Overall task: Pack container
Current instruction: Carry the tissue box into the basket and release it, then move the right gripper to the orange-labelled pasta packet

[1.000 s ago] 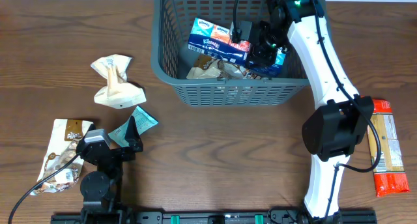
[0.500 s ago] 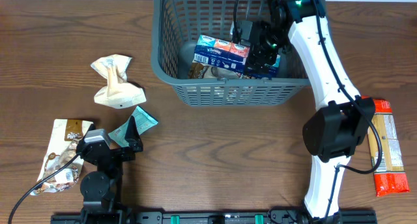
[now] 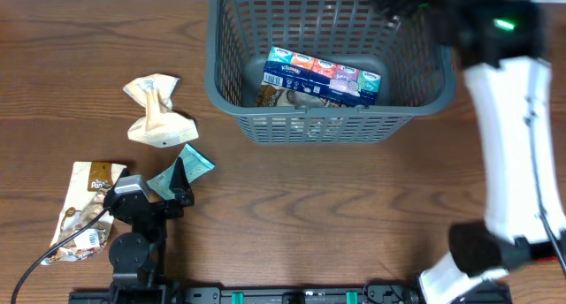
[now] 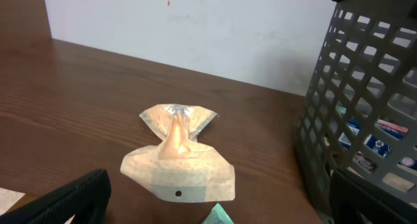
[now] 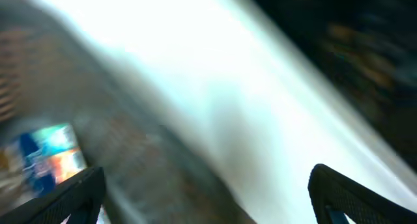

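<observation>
The container, a dark grey lattice basket, stands at the top middle of the table. A blue tissue multipack lies flat inside it on a brown snack packet. My right arm is raised above the basket's right side and is motion-blurred. The right gripper is open and empty, and the tissue multipack shows blurred at the left of its view. My left gripper rests low at the front left, open with nothing between its fingers. It faces a beige packet and the container's wall.
On the table left of the container lie a beige packet, a teal packet close to the left gripper, and a white-and-brown snack bag at the front left. The teal packet's corner shows at the bottom of the left wrist view.
The right gripper opened and let go of the tissue multipack, which now lies flat in the container. The right arm has lifted up and away to the right. The left arm has not moved.
</observation>
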`<state>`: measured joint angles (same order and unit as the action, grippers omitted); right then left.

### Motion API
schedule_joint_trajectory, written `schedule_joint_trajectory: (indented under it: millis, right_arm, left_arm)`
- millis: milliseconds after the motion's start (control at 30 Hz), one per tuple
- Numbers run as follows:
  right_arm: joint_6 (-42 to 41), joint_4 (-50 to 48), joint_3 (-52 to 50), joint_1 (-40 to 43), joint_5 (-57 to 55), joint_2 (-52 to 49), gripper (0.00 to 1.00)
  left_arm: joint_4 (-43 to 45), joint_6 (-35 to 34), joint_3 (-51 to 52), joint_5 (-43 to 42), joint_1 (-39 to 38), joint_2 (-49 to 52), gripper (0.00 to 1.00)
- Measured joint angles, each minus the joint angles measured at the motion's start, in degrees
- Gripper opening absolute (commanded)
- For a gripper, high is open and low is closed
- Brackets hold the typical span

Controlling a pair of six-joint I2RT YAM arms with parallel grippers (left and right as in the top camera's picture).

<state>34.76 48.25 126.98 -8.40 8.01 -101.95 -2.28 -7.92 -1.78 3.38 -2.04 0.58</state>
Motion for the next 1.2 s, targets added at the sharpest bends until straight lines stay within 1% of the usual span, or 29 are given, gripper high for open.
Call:
schedule_joint_trajectory:
  millis: [67, 100, 133, 233, 267, 333, 367, 433, 467, 600, 700, 800, 933, 1033, 1100, 1133, 1200]
  right_arm:
    - [-6.56, 2.08, 0.48, 3.67, -4.85, 3.17, 0.91]
    - [-10.36, 4.96, 0.70, 6.64, -7.45, 4.79, 0.91]
    - [-12.41, 7.15, 0.74, 8.37, -8.79, 5.57, 0.91]
    - [-19.78, 16.96, 0.83, 17.05, -11.39, 7.23, 0.89]
    - [-22.12, 21.81, 0.81, 20.68, -11.19, 7.32, 0.88]
    - [-24.15, 27.28, 0.74, 24.92, -10.60, 7.23, 0.87]
    - [-24.92, 30.42, 0.68, 27.06, -9.79, 7.17, 0.89]
    - [-25.77, 35.47, 0.52, 31.17, -8.07, 7.15, 0.97]
    - [-25.77, 37.68, 0.52, 33.03, -7.04, 7.15, 0.99]
    - [-25.31, 44.02, 0.11, 36.85, -3.96, 7.45, 0.99]
    - [-25.27, 45.29, -2.19, 37.57, -1.66, 9.03, 0.99]
    - [-25.09, 45.00, -8.07, 37.55, 0.61, 12.72, 0.99]
    - [-24.81, 42.25, -20.85, 37.44, 2.27, 20.09, 0.99]
    - [-25.20, 37.92, -33.44, 37.44, 2.51, 27.39, 0.99]
    - [-26.58, 34.58, -41.64, 37.42, 0.72, 32.48, 0.99]
    - [-27.08, 33.81, -44.13, 37.42, -0.22, 34.14, 0.99]
    - [-28.24, 29.31, -51.12, 37.44, -3.87, 38.62, 0.99]
  left_arm:
    - [0.00, 0.00, 0.00, -0.02, 0.00, 0.00, 0.99]
    - [0.00, 0.00, 0.00, -0.02, 0.00, 0.00, 0.99]
    - [0.02, 0.00, 0.00, 0.00, 0.00, 0.00, 0.99]
    - [0.00, 0.00, 0.00, 0.00, 0.00, 0.00, 0.99]
    - [0.00, 0.00, 0.00, -0.02, 0.00, 0.00, 0.99]
    - [0.02, 0.00, 0.00, -0.02, 0.00, 0.00, 0.99]
    - [0.00, 0.00, 0.00, 0.00, 0.00, 0.00, 0.99]
    - [0.00, 0.00, 0.00, -0.02, 0.00, 0.00, 0.99]
    - [0.02, 0.00, 0.00, 0.00, 0.00, 0.00, 0.99]
    - [0.00, 0.00, 0.00, -0.02, 0.00, 0.00, 0.99]
    - [0.00, 0.00, 0.00, -0.02, 0.00, 0.00, 0.99]
    - [0.00, 0.00, 0.00, 0.00, 0.00, 0.00, 0.99]
    - [0.00, 0.00, 0.00, -0.02, 0.00, 0.00, 0.99]
    - [-0.02, 0.00, 0.00, -0.02, 0.00, 0.00, 0.99]
    - [0.00, -0.02, 0.00, -0.02, 0.00, 0.00, 0.99]
    - [-0.02, 0.00, 0.00, -0.02, 0.00, 0.00, 0.99]
    - [-0.02, 0.00, 0.00, -0.04, 0.00, 0.02, 0.99]
